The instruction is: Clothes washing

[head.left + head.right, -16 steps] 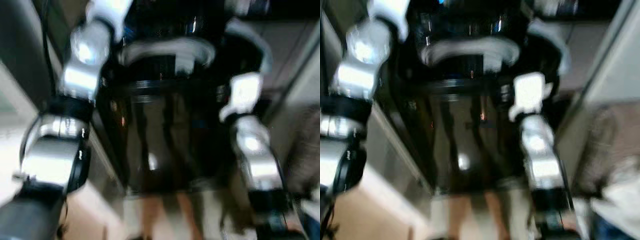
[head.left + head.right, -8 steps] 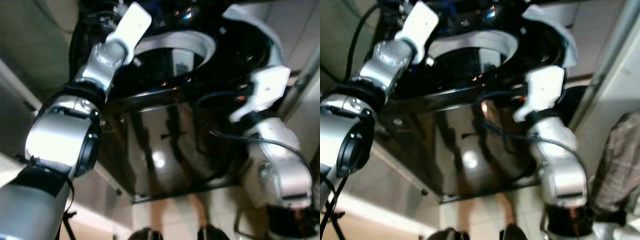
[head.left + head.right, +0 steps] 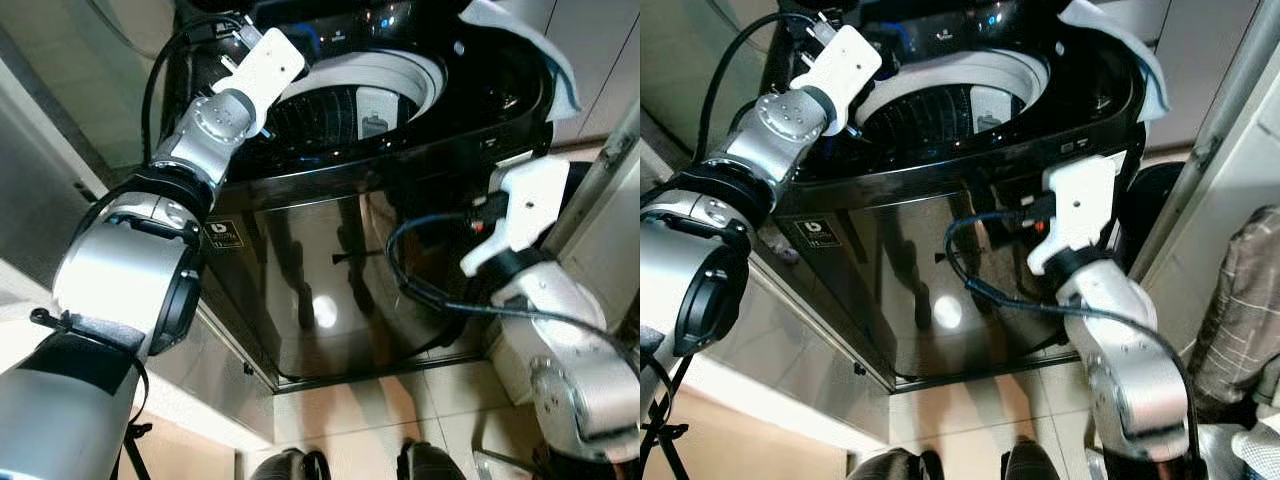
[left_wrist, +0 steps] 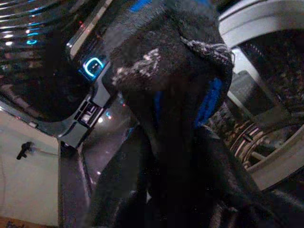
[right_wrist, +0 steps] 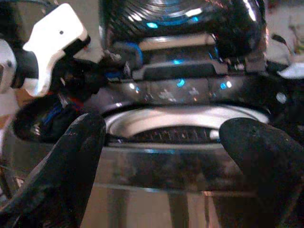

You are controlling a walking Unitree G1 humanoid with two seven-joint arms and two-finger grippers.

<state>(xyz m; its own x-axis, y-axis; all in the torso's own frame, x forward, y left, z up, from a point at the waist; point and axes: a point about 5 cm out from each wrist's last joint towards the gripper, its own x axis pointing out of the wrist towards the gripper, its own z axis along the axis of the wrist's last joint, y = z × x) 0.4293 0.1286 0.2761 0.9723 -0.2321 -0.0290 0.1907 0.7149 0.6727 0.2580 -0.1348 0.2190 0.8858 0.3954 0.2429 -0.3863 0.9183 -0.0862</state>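
dark garment [image 4: 175, 71] in left gripper [image 4: 166, 156]

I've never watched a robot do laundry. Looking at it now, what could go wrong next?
The left gripper holds a dark garment near the back rim of the washing machine, by the control panel, not over the drum. Released there, it may snag on the rim. The loose cable by the right arm could also catch.

My arms are smooth brushed silver metal with white plastic wrists. The washing machine [image 3: 340, 270] has a glossy black front that mirrors the light, and a shiny ribbed metal drum [image 3: 930, 110]. In my left gripper [image 4: 166, 118] sits dark, fuzzy, matt cloth [image 4: 161, 71].
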